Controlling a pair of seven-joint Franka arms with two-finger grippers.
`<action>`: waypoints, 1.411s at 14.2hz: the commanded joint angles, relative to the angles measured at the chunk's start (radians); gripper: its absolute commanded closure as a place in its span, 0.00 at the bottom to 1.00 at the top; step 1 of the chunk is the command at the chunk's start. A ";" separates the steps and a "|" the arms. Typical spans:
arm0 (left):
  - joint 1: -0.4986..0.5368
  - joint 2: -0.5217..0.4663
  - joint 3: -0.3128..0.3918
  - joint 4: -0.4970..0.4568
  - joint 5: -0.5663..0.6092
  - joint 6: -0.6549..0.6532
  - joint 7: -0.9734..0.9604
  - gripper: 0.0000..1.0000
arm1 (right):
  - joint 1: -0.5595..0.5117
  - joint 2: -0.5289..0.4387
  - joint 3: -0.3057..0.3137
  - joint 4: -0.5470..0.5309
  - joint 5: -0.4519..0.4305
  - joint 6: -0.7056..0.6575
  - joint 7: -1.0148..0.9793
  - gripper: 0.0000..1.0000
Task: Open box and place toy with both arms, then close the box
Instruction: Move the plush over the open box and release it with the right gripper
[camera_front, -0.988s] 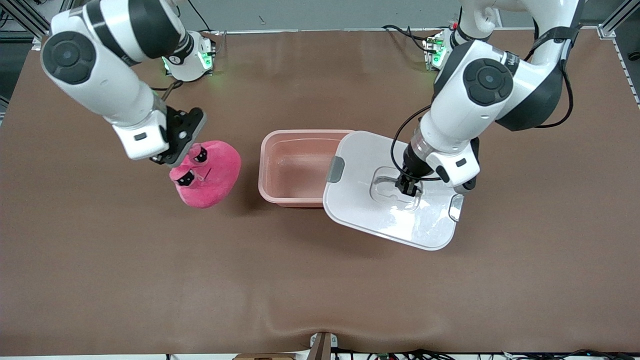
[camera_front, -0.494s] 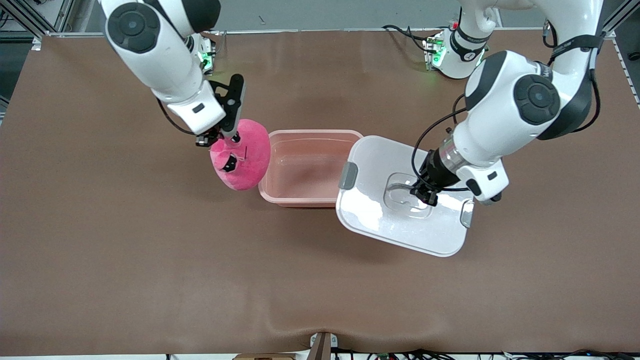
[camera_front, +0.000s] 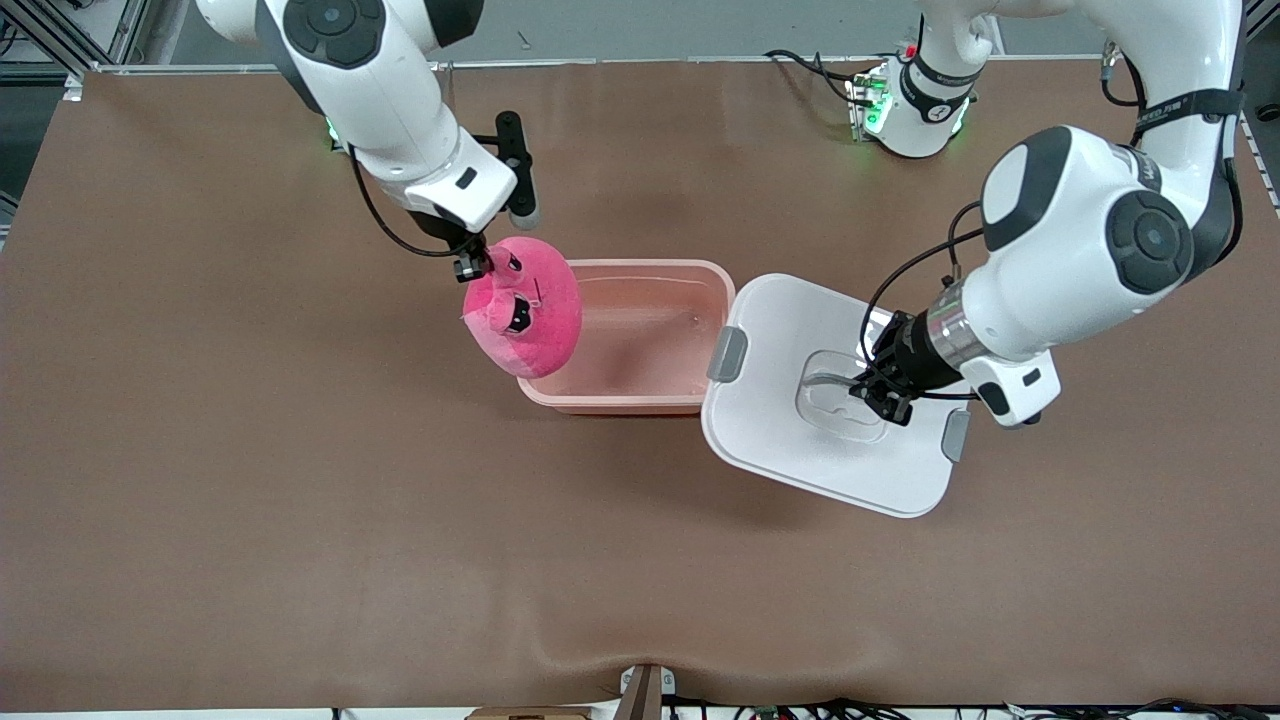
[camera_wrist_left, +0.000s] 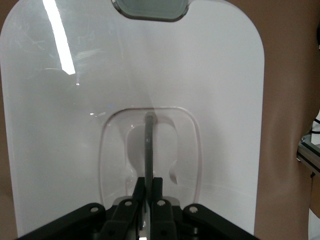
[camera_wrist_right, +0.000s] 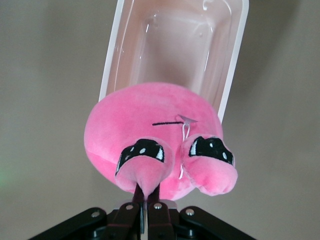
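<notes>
The lid (camera_front: 830, 395), nearest the front camera, hangs off the box beside its end toward the left arm, with the left gripper (camera_front: 880, 392) clenched on the handle (camera_wrist_left: 148, 145) in the lid's recess, the bar pinched between both fingers. The right gripper (camera_front: 472, 262) grasps the toy (camera_front: 525, 320) by 1 ear, so the plush hangs just below the fingertips, over the rim of the open box (camera_front: 640, 335) at its end toward the right arm. Step in hand, by judgement: placing the toy; the next move calls for carrying it over the cavity's middle, lowering, then releasing before the lid returns.
</notes>
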 joint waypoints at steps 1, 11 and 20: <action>0.015 0.001 -0.004 0.011 -0.041 -0.017 0.045 1.00 | 0.037 0.020 -0.009 0.001 -0.049 0.046 -0.073 1.00; 0.129 -0.004 -0.004 0.011 -0.199 -0.060 0.155 1.00 | 0.074 0.047 -0.009 -0.001 -0.055 0.072 -0.106 1.00; 0.129 0.001 -0.004 0.005 -0.197 -0.082 0.233 1.00 | 0.068 0.051 -0.010 0.002 -0.043 0.069 -0.103 0.00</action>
